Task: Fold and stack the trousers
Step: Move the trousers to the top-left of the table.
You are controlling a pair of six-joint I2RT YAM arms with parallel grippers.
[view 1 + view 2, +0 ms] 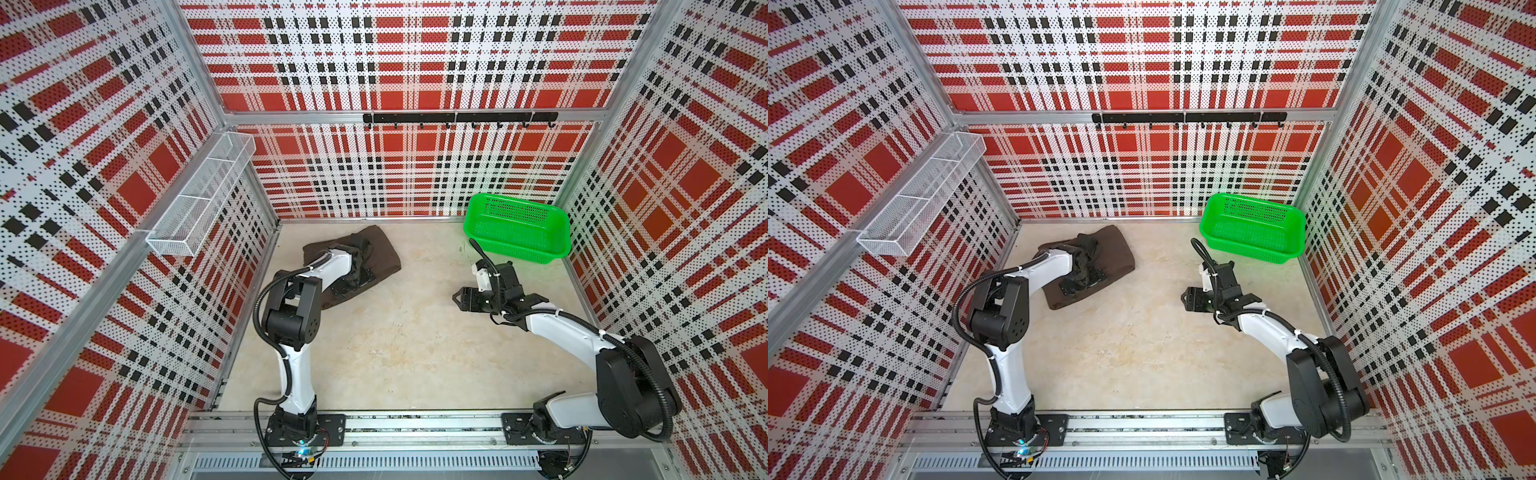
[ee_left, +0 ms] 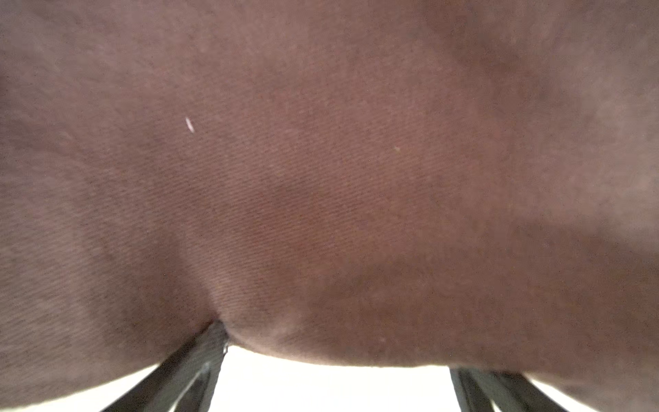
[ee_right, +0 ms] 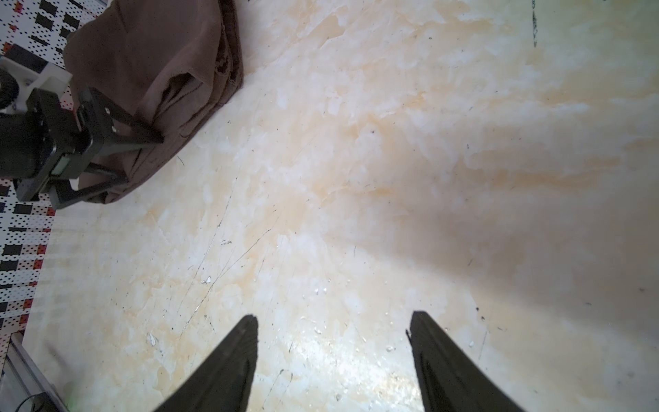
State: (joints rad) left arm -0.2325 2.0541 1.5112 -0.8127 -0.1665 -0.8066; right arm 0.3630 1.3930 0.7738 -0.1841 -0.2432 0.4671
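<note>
Folded trousers (image 1: pixel 380 251) lie at eleven o'clock on the floor (image 1: pixel 395 345), partly hidden under the left arm (image 1: pixel 332 266). Left end effector (image 1: pixel 353 282) released, splayed on them, tips buried; right end effector (image 3: pixel 333 315) released, empty.

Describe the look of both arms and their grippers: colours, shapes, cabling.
The left arm and right arm have white link shells and black joint housings. Black corrugated cable conduit is strapped on with white ties. The left gripper and right gripper are black, with fingers tapering to narrow tips.
</note>
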